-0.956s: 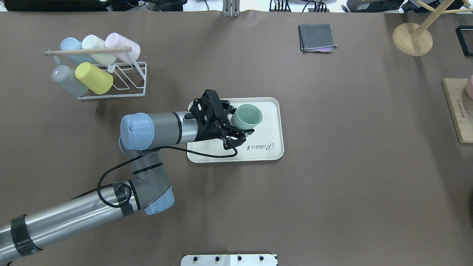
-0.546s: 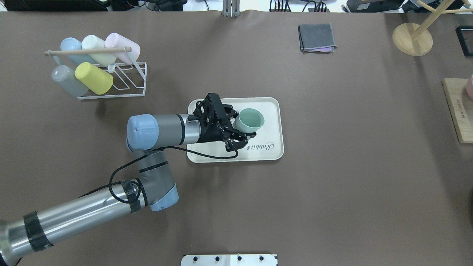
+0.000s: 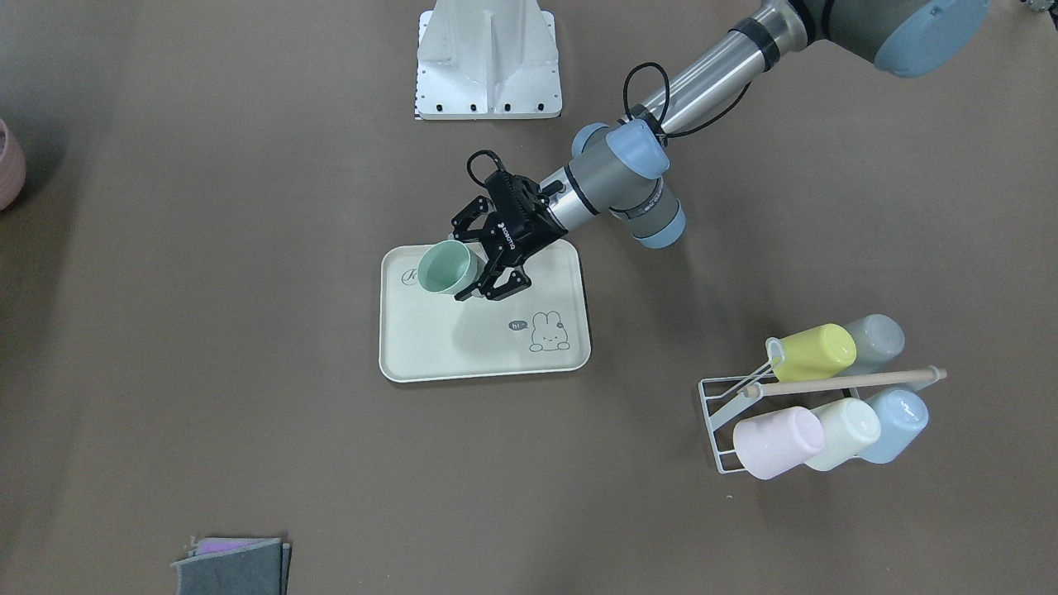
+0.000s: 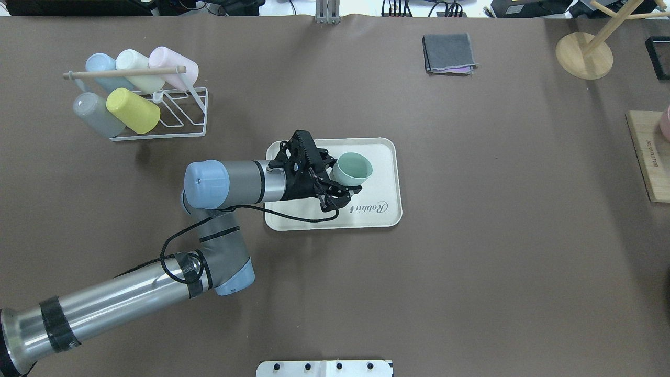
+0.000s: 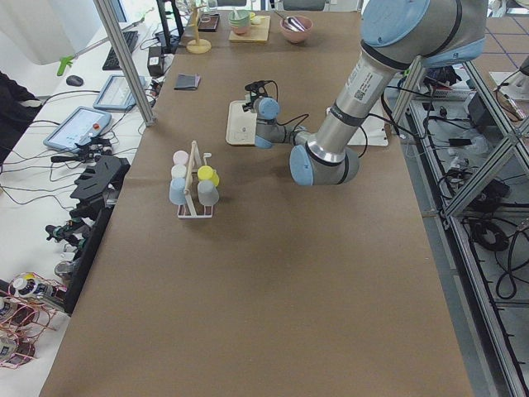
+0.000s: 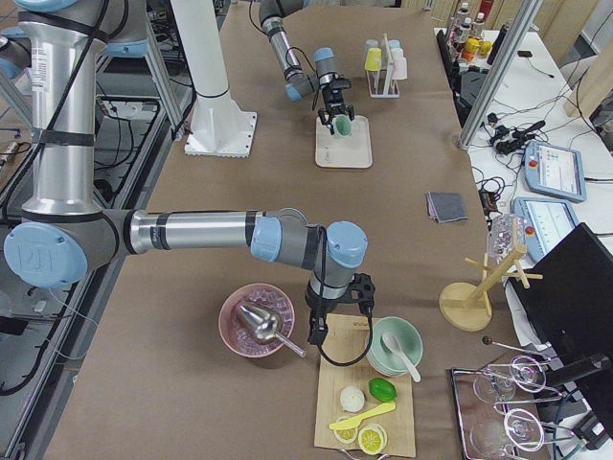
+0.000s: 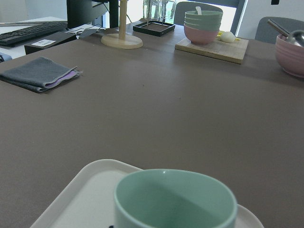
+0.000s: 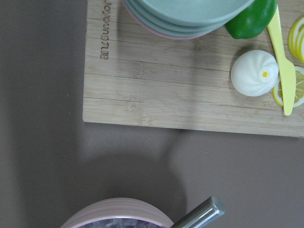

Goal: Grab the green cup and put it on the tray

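Overhead exterior | left fingers (image 4: 339, 191) closed on green cup (image 4: 354, 168), raised over tray (image 4: 386, 157), inside rim | right fingers (image 6: 314, 331): wide open

The left arm (image 4: 131, 298) stretches forward, wrist level, and the left gripper (image 3: 464, 266) clasps the green cup (image 4: 354, 166) between its fingers. The right gripper (image 6: 337, 324) points down, its fingers wide open

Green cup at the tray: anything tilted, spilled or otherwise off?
Nothing stands out. The green cup is mouth-up and empty, gripped at its side by the left gripper, within the tray outline. Nothing looks spilled or damaged.
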